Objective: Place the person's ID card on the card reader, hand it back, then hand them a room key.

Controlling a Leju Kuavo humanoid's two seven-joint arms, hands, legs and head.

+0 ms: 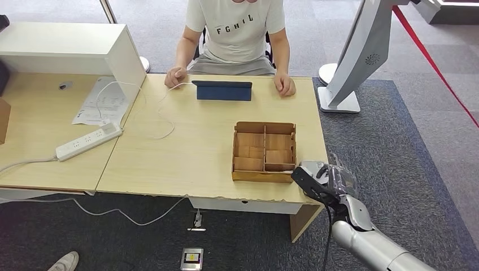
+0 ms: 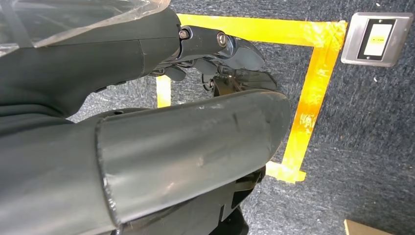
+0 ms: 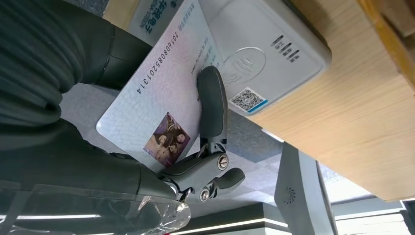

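The right hand (image 1: 323, 179) is at the near right corner of the surface (image 1: 186, 158), just beside a wooden box (image 1: 264, 151) with small sections in it. This hand is holding the ID card (image 3: 161, 105). In the right wrist view, one dark finger (image 3: 212, 100) lies across the face of the card and presses on it. The card is pale, with a row of numbers and a small picture on it. One end of the card lies over the edge of the card reader (image 3: 266, 49). The reader is a light grey box with a little square code sticker, and it sits on the wood at the edge of the surface.

The left hand (image 2: 215, 54) hangs low over the dark carpet, above some yellow tape on the floor (image 2: 313, 83). Its fingers are open and hold nothing.

A person (image 1: 234, 34) in a pale shirt sits on the far side of the surface with both hands resting on it. A dark blue tablet (image 1: 223, 90) stands between the person's hands. On the left lie a white power strip (image 1: 88, 141) and a sheet of paper (image 1: 101, 101).
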